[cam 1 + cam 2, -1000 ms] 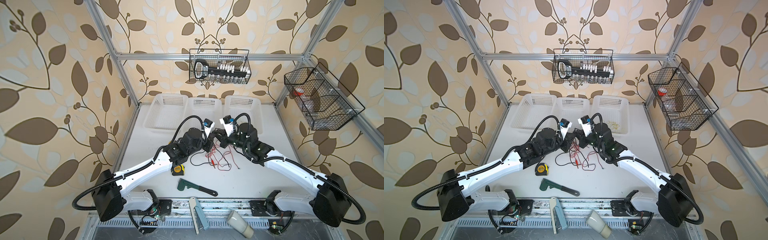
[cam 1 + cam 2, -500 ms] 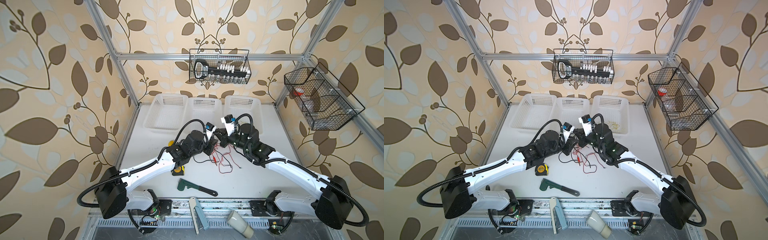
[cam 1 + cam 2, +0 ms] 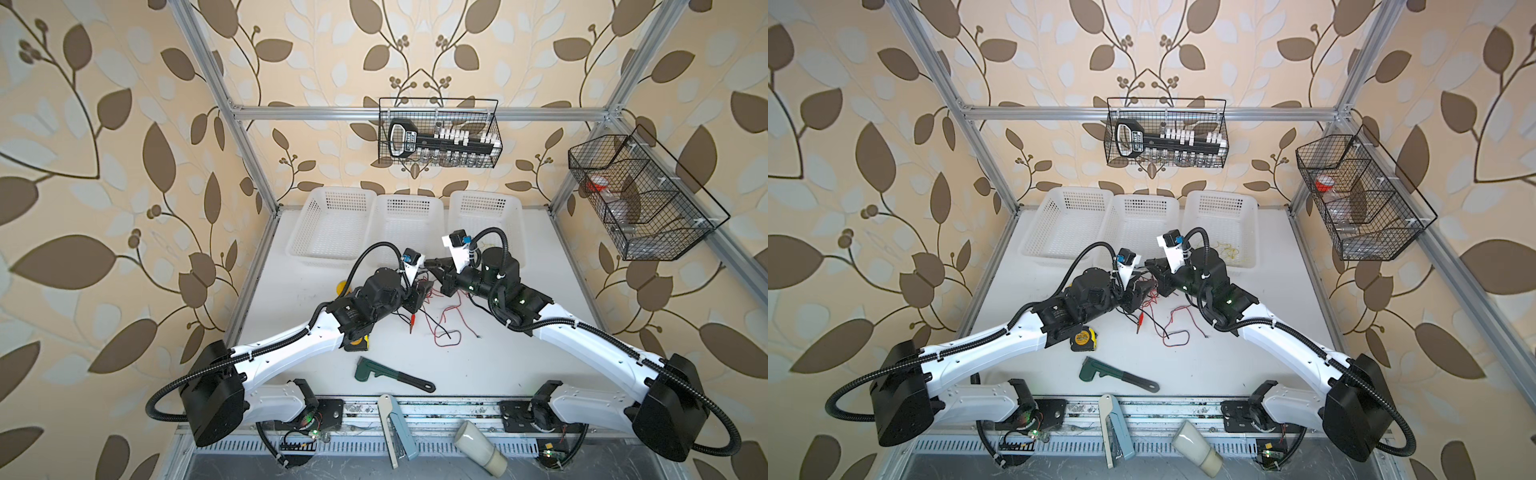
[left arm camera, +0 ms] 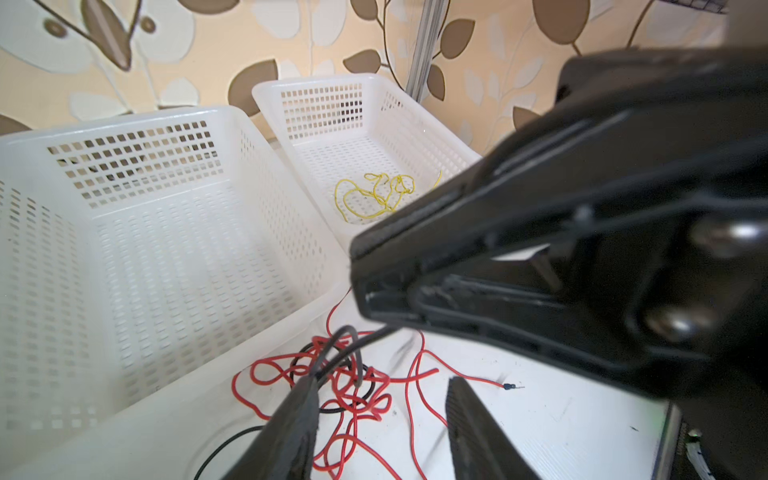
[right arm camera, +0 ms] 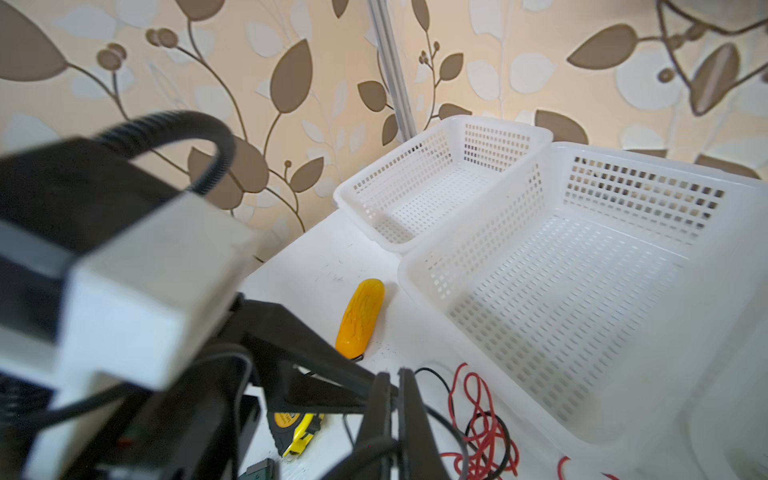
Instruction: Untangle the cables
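1. Landmark: middle basket [image 3: 409, 208], white, perforated, nothing in it. I judge it is kept free for the next strand I separate.
2. Cables [image 4: 357, 392]: red and black knot on the table just in front of the middle basket, with loose ends trailing further forward. Not yet separated.
3. My right gripper [image 5: 392, 386]: fully closed, apparently pinching the black cable [image 4: 353, 351] above the knot. I judge this keeps that strand lifted so the red loops can slip off.
4. My left gripper [image 4: 382, 382]: jaws standing apart, clamping nothing, well above the knot. Probably poised for a fresh bite.
5. Yellow cable [image 4: 376, 194]: alone in the neighbouring basket [image 4: 320, 112] right of the middle basket. Already sorted.
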Controlling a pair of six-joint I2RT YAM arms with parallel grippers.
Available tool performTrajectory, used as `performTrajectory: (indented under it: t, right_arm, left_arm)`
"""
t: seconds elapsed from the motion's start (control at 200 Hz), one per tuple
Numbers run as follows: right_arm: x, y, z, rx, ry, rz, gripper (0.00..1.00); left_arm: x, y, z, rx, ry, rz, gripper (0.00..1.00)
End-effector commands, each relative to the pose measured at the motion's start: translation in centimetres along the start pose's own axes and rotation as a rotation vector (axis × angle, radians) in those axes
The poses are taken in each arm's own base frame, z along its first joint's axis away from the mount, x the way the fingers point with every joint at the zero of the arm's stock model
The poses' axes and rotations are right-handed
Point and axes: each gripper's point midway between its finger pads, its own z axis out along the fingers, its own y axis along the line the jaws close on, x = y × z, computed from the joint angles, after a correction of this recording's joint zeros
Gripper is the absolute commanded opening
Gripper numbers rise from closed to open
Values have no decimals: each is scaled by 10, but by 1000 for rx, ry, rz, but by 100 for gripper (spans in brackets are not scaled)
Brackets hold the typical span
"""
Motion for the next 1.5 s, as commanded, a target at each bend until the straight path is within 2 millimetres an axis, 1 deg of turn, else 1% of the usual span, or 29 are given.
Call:
performTrajectory:
  t: [0.0,0.12,0.25,0.415,0.48,0.59,0.74,0.815,0.945,1.09,1.21,1.38,1.499]
  right_arm:
    - [-14,-14,-6,108,-13,-21,0]
    - [-16,-8,-8,76,-20,-27,0]
    - [-20,-4,-10,58,-28,-28,0]
    - [-27,-3,-14,65,-48,-37,0]
    - [-31,-8,-17,101,-59,-45,0]
    - [-40,-25,-27,237,-79,-71,0]
    - [-47,-34,-35,308,-91,-118,0]
    - [-49,-34,-35,309,-99,-131,0]
    - [-55,-35,-28,309,-121,-114,0]
    - [-72,-33,-23,276,-170,-68,0]
    - [-90,-37,-23,258,-203,-30,0]
    - [-121,-30,-33,178,-276,-3,0]
    - [-135,-27,-41,157,-310,-5,0]
  left_arm:
    - [-28,4,-14,-36,-113,9,52]
    - [-24,13,-13,-82,-106,6,53]
    - [-18,10,-9,-65,-77,14,54]
    - [-2,8,0,-49,-12,14,55]
    - [2,8,2,-51,2,8,55]
    - [2,9,2,-56,-4,2,55]
    - [-2,9,1,-57,-18,1,55]
    - [-3,9,1,-58,-23,1,55]
    - [-6,11,0,-67,-31,-2,55]
    - [-8,13,-3,-79,-41,-5,56]
    - [-8,15,-7,-86,-48,-3,62]
    - [-3,18,-9,-101,-44,-4,67]
    - [-1,19,-10,-101,-41,-7,68]
